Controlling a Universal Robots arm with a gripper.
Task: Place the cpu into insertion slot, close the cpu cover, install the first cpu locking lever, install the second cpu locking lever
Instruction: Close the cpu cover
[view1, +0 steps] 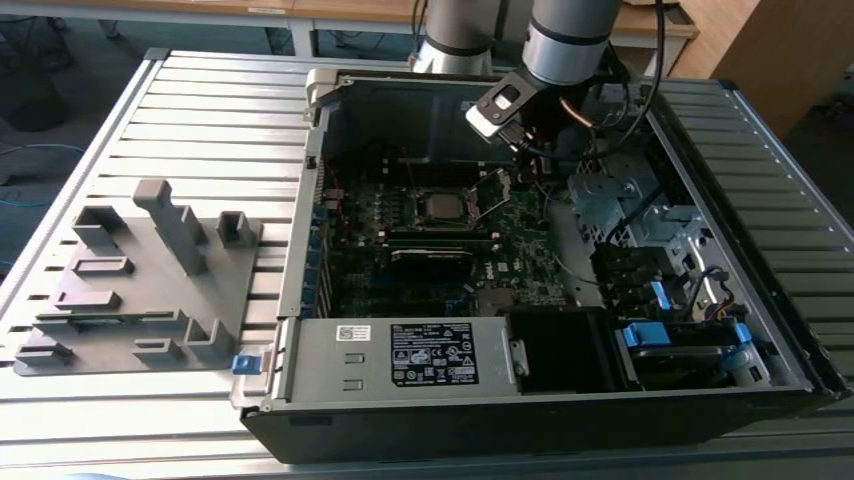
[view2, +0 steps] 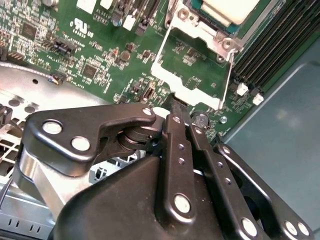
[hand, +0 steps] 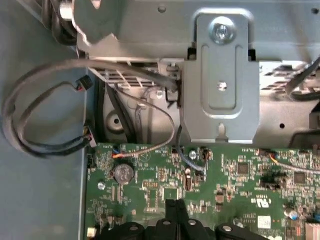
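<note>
The cpu (view1: 438, 207) (view2: 227, 9), with its dull silver top, lies in the insertion slot (view1: 461, 222) in the middle of the motherboard. The cpu cover (view2: 185, 88), a thin silvery frame with a square window, is swung open away from the slot, and green board shows through it. It stands up beside the slot in the exterior view (view1: 497, 190). A thin wire locking lever (view2: 231, 75) is raised along the cover's side. My gripper (view2: 181, 111) (view1: 527, 165) is shut with nothing between its fingers, its black tips right at the cover's free edge.
The open computer case has a power supply (view1: 427, 355) at the front and a drive cage (view1: 627, 200) on the exterior view's right. Long black memory slots (view2: 270, 45) run beside the socket. Loose cables (hand: 45, 115) and a metal bracket (hand: 222, 90) lie past the board. A grey fixture (view1: 134, 280) sits outside the case.
</note>
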